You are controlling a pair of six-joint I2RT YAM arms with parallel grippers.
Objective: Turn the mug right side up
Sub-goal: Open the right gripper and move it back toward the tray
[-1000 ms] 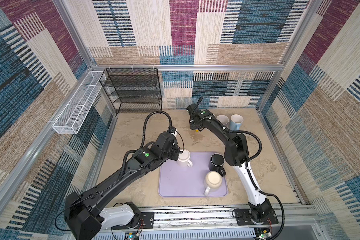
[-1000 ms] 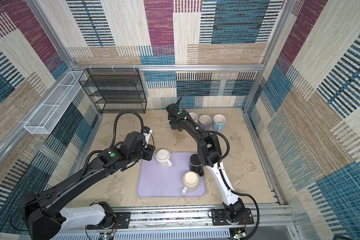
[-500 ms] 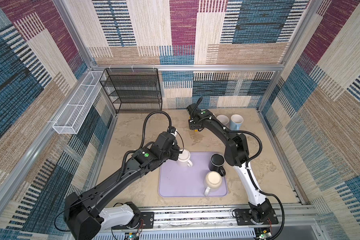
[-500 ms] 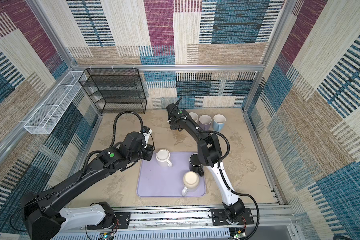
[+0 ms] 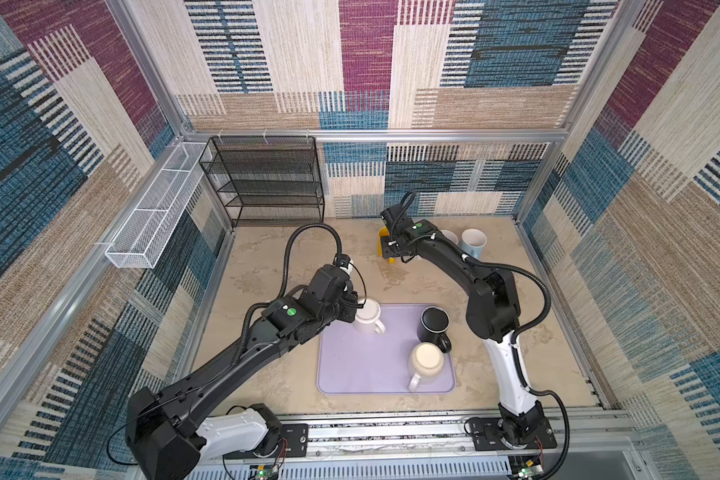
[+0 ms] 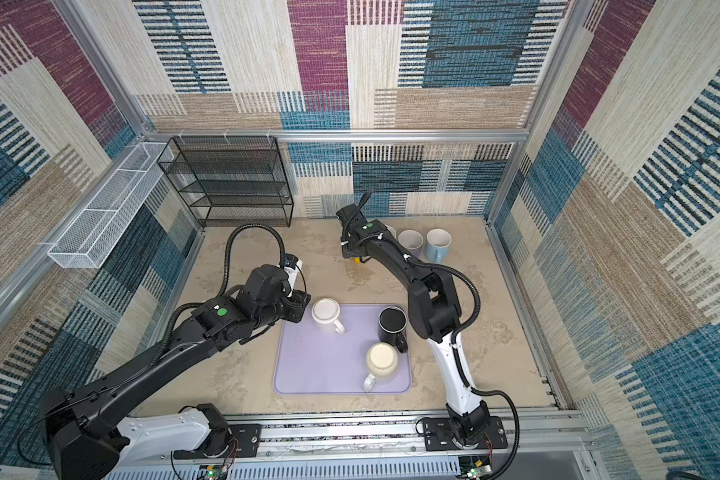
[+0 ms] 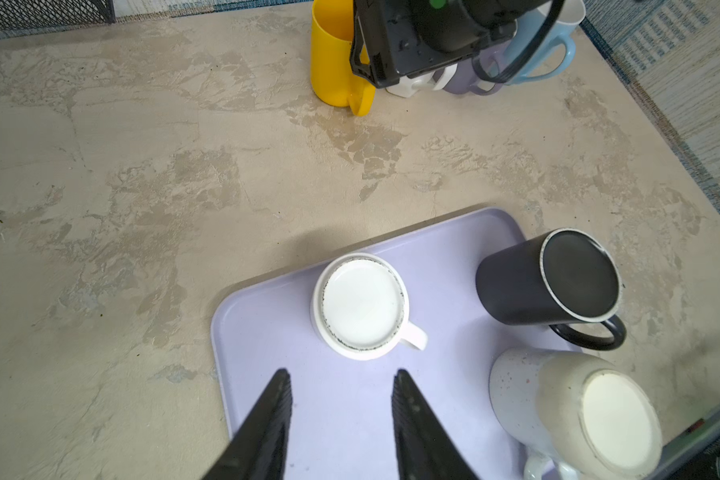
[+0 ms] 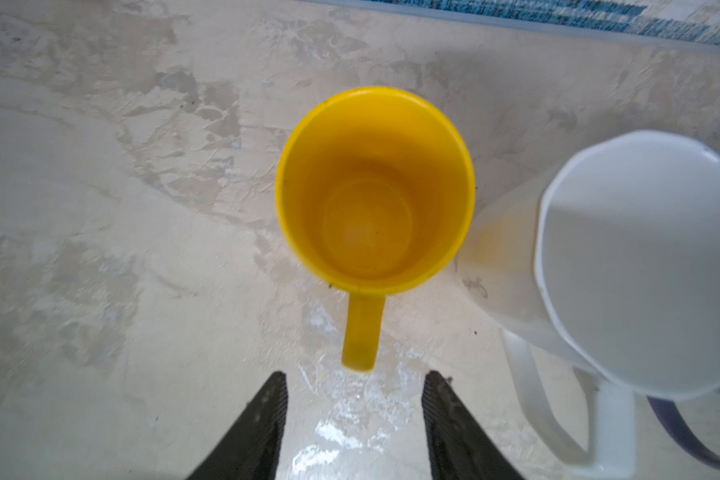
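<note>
Facing the inverted white mug (image 7: 360, 305), the left gripper (image 7: 341, 372) is held spread and empty, and the right gripper (image 8: 355, 375) likewise, near the yellow mug (image 8: 375, 187).

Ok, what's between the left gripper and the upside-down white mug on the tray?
Nothing but a bare strip of the lavender tray; the left wrist view shows the left gripper open, just short of the white mug.
</note>
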